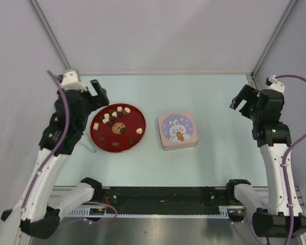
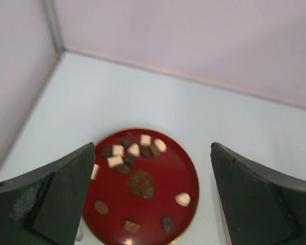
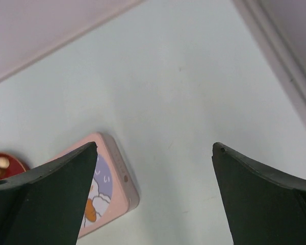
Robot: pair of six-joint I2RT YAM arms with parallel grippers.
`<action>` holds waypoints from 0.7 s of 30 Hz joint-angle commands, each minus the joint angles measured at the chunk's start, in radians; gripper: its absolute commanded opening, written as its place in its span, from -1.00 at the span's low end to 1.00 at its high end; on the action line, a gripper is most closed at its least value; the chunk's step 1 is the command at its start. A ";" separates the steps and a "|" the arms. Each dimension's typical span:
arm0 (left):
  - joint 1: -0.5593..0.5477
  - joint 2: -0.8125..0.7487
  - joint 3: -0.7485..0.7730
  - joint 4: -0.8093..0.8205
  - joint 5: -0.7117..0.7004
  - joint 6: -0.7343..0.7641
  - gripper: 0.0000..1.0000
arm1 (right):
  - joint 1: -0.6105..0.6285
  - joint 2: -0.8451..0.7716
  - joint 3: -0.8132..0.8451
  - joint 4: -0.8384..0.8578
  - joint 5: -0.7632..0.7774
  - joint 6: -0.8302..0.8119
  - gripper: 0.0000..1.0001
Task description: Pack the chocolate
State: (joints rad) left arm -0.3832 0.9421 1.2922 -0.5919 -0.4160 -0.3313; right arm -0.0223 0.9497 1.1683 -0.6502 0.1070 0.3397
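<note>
Left hand [image 1: 99,92] over seemingly mint-green table [image 1: 214,104]

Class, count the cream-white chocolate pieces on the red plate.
7 cream-white pieces on the red plate: five clustered at its far side, one at the left edge, one on the right. Dark pieces could hide more.

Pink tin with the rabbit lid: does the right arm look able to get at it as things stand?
Probably yes. The pink tin lies closed, with only bare table between it and the right arm's fingers, which stand wide open; the red plate sits on its other side.
</note>
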 commanded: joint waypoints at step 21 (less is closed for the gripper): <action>0.004 -0.488 -0.037 0.351 -0.299 0.454 0.99 | 0.094 -0.177 0.192 0.253 0.299 -0.214 0.99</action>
State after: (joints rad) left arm -0.3828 0.4431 1.2560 -0.2852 -0.6994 0.0650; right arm 0.0662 0.7586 1.3392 -0.4534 0.3874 0.1410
